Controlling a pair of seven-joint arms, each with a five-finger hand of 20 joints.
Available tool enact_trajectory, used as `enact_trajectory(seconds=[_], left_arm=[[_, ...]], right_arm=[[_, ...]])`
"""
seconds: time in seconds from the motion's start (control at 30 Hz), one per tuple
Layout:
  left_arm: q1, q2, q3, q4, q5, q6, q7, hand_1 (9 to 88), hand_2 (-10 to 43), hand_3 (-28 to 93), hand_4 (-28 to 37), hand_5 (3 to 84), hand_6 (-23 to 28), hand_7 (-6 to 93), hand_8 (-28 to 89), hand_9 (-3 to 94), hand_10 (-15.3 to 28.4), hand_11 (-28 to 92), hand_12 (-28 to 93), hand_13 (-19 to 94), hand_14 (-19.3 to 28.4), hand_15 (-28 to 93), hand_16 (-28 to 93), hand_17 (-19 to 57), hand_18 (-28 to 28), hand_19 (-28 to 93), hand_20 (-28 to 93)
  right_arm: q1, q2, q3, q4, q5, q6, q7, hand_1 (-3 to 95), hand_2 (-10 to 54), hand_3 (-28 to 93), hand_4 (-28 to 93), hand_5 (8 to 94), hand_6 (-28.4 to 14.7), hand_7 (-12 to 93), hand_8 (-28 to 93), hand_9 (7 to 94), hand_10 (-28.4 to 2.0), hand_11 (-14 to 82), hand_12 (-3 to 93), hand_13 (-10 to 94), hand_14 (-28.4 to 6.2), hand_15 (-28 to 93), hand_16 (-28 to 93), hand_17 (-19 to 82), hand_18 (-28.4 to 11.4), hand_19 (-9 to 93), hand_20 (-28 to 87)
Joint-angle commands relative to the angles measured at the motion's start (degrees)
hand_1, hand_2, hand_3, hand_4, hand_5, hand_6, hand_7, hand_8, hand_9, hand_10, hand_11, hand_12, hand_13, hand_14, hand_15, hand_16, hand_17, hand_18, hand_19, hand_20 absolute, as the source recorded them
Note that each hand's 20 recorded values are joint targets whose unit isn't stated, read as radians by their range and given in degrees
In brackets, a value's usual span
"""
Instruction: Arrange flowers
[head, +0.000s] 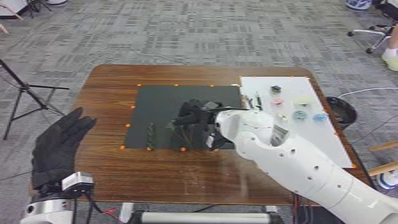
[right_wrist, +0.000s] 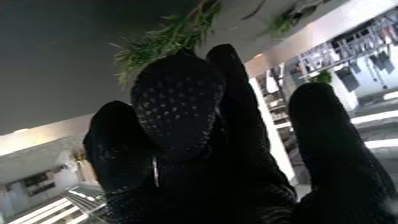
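In the head view my left hand (head: 60, 146) is at the table's left side, its fingers straight and open. Over the dark mat (head: 164, 97) is my right hand (head: 192, 113), with a thin sprig (head: 185, 134) just below it, partly hidden. To the left, a green stem (head: 150, 136) lies lengthwise on the mat. In the right wrist view my right hand (right_wrist: 179, 102) has its thumb against the fingers, and a leafy green sprig (right_wrist: 167, 45) is at their tips, pinched there as far as can be seen.
Several small flowers (head: 300, 115) and a dark item (head: 275, 89) lie on the white board (head: 324, 145) at the right. A black bin (head: 341, 111) stands beyond the table's right edge. Orange markers line the mat, and a tripod (head: 28, 87) stands on the left.
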Motion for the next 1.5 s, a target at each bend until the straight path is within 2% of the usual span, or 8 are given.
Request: enact_trajectory(seconds=[0.03,0.17,0.4,0.57,0.73,0.93,1.13,1.5], left_arm=[[0.28,-0.2,0.52,0.08,-0.35,-0.79,0.05,22.9,-5.9,72,-24.0,51.6,2.3,15.0,-7,51.6,14.4,24,15,41,17.6,23,2,9.5,12.1,10,22],[0.11,-0.07,0.72,0.07,-0.4,-0.65,-0.08,22.9,-5.9,72,-24.0,51.7,2.2,15.0,-7,51.5,14.3,24,15,41,17.6,23,2,9.5,12.1,10,21],[0.61,-0.53,0.27,-0.16,-0.42,-0.42,0.13,22.9,-5.9,72,-24.0,51.7,2.3,15.1,-7,51.5,14.3,24,15,41,17.8,23,2,9.5,12.1,10,21],[0.59,-0.47,-0.08,-0.06,-0.27,-0.23,-0.18,23.0,-5.9,72,-24.1,51.7,2.3,15.0,-7,51.5,14.3,24,15,41,17.7,23,2,9.5,12.1,10,21],[0.44,-0.39,0.03,0.09,-0.17,-0.53,-0.51,23.0,-6.0,72,-23.9,51.8,2.3,14.9,-7,51.5,14.3,24,15,41,17.7,23,2,9.5,12.1,10,21],[0.35,-0.24,0.34,-0.02,-0.07,-0.48,-0.59,23.1,-6.1,72,-23.7,51.8,2.3,14.9,-7,51.6,14.3,24,15,41,17.7,23,2,9.5,12.1,10,21],[0.33,-0.25,0.5,-0.06,-0.14,-0.48,-0.77,23.4,-6.0,72,-23.7,51.7,2.3,15.0,-7,51.6,14.3,24,15,41,17.7,23,2,9.5,12.1,10,21],[0.61,-0.91,0.87,-0.12,-0.26,-0.21,-0.54,23.3,-6.1,72,-23.6,51.7,2.3,15.1,-7,51.6,14.3,24,15,41,17.6,23,2,9.5,12.1,10,22]], right_arm=[[-0.42,2.33,1.47,-5.94,14.0,7.81,2.56,26.5,20.4,48,-13,59.9,-2.6,11,-7,61.0,-12.7,8.0,8.8,92,-4.7,53,30,60,-16.7,93,50],[-1.87,5.42,3.34,-11.0,19.16,12.12,3.39,26.3,20.1,48,-13,61.3,-2.5,11,-7,63.3,-13.3,8.3,9.1,92,-4.4,53,30,61,-16.4,93,50],[-12.44,14.24,15.0,-18.88,19.33,13.5,4.76,26.3,19.8,47,-12,63.8,-2.6,11,-7,66.7,-13.8,8.8,9.7,93,-4.6,53,31,61,-16.5,93,51],[-17.97,19.51,20.82,-19.96,8.13,26.87,9.04,29.8,5.6,52,-9,62.7,-3.7,12,-6,66.3,-14.6,9.2,12.0,89,-5.6,52,31,56,-17.6,93,47],[-16.55,18.53,21.67,-14.63,-2.01,30.25,14.14,30.1,-7.7,58,-9,63.9,-4.2,15,-5,71.1,-15.9,16.6,19.2,88,-5.6,53,31,56,-17.2,93,45],[-14.8,16.46,19.32,-9.92,-5.85,24.59,16.85,32.4,-9.5,58,-12,65.6,-4.9,21,-3,73.9,-15.5,29.2,27.8,89,-4.1,55,32,59,-15.3,93,48],[-9.91,14.34,14.15,-4.14,-7.82,20.56,16.42,33.5,-9.5,57,-12,64.4,-5.1,23,-3,73.3,-15.4,31.3,30.6,89,-3.8,56,33,60,-15.2,93,49],[-6.82,13.39,10.85,-0.97,-11.19,15.42,15.78,32.9,-9.5,58,-12,63.8,-5.3,22,-3,73.1,-15.3,30.0,29.9,90,-3.5,57,33,61,-15.2,93,52]])
